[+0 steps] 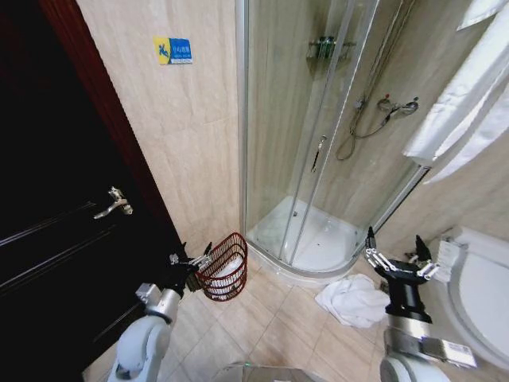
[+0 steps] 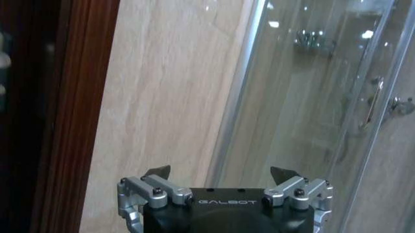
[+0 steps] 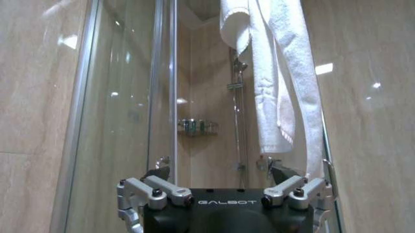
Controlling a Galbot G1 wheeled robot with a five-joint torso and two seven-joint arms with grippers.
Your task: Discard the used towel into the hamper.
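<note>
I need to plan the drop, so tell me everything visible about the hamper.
The hamper is a small round dark red wire basket with open mesh sides. It stands upright, its mouth facing up, on the tiled floor beside the dark door. Something white shows inside. The left gripper is up in the air, clear of its rim.

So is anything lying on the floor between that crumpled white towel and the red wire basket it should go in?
Nothing visible does. The used towel lies on bare floor tiles by the shower tray, and the hamper stands against the wall across open tile. The right gripper is held open well up in the air, the left gripper open in the air too.
</note>
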